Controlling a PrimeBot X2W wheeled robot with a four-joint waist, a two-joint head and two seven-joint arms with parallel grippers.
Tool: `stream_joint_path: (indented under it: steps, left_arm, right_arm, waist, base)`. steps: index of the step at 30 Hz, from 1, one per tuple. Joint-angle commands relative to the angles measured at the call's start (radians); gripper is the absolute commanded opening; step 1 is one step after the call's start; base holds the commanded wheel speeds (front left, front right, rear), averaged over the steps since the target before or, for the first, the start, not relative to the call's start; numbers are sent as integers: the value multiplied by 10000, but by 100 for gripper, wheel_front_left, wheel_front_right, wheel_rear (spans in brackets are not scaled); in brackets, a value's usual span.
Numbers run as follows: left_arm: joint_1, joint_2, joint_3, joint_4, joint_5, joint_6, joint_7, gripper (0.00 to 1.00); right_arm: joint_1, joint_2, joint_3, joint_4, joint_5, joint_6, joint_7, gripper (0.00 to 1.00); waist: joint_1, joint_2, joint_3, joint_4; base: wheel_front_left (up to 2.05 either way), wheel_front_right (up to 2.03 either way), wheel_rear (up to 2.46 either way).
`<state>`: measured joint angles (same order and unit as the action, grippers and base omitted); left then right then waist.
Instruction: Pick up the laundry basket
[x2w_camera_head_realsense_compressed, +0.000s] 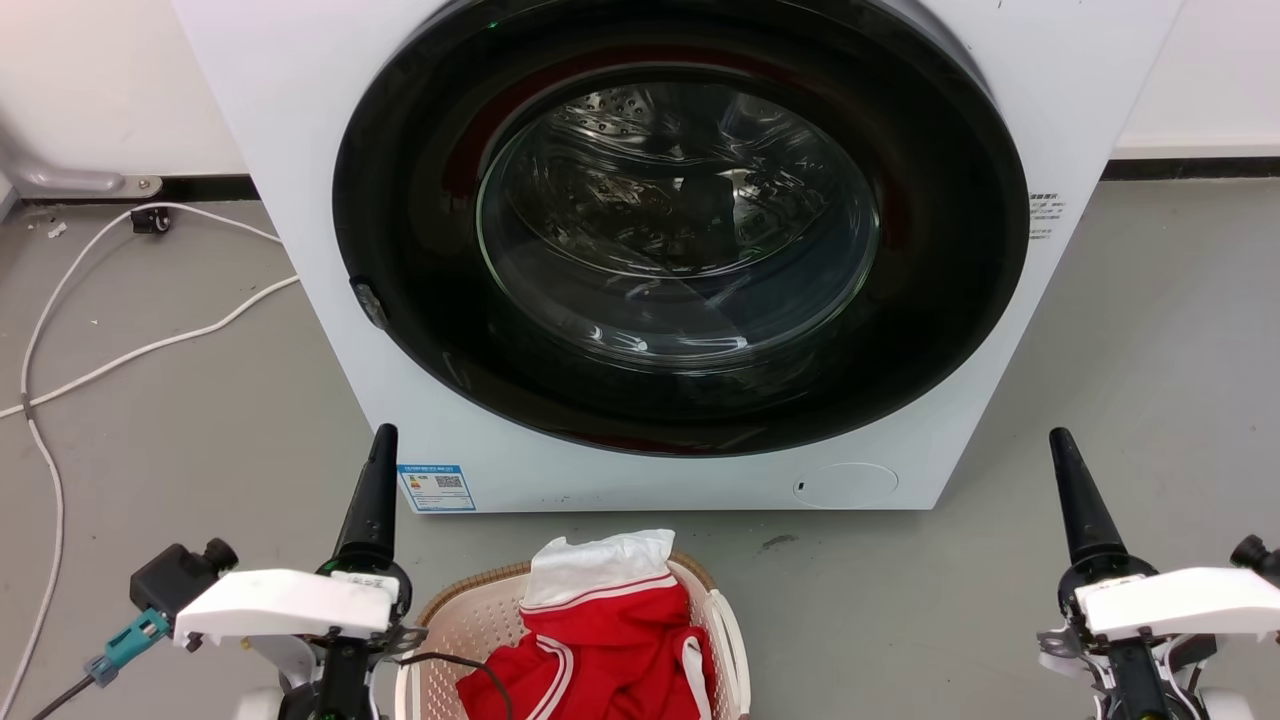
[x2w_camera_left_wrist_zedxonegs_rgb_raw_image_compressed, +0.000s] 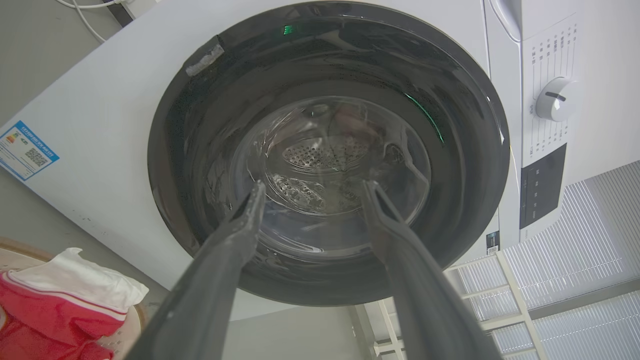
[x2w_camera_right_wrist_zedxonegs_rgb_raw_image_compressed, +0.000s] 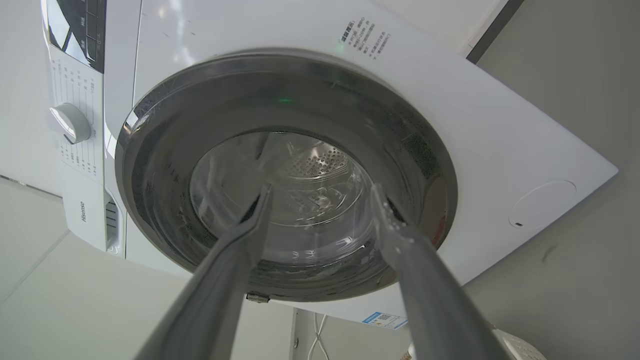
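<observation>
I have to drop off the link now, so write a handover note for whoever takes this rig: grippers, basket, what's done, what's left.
Left gripper: open, empty, pointing at the washer door, touching nothing.
Right gripper: open, empty, pointing the same way.
Laundry basket: on the floor in front of the washer, between the two arms and nearer the left one. A red and white garment lies in it.
Done: nothing gripped, basket not lifted.
Left: bring both grippers down to the basket's sides, probably at the white handles, close on them and lift evenly.
</observation>
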<state>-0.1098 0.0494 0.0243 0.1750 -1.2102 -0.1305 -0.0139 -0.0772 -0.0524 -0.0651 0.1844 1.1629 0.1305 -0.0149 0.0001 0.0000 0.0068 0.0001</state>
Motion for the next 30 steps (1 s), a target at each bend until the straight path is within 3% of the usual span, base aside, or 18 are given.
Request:
stream_joint_path:
  steps: [1,17,30]
  left_arm:
    - [-342,23,-84,-226,561,-1,-133,100]
    - [-491,19,-300,-178,3574,91,-700,100]
    - [-595,19,-513,-19,5487,218,-1095,100]
  right_arm:
    - [-240,-6,59,-293,-641,2,-115,100]
    - [-198,5,328,-653,-4045,3,-683,100]
    - [-196,9,422,-520,-6032,2,-1075,100]
  waist:
    - [-1,0,4,0]
    - [-1,0,29,10]
    - [-1,0,40,26]
  base:
    - [0,0,0]
    - [0,0,0]
    - [0,0,0]
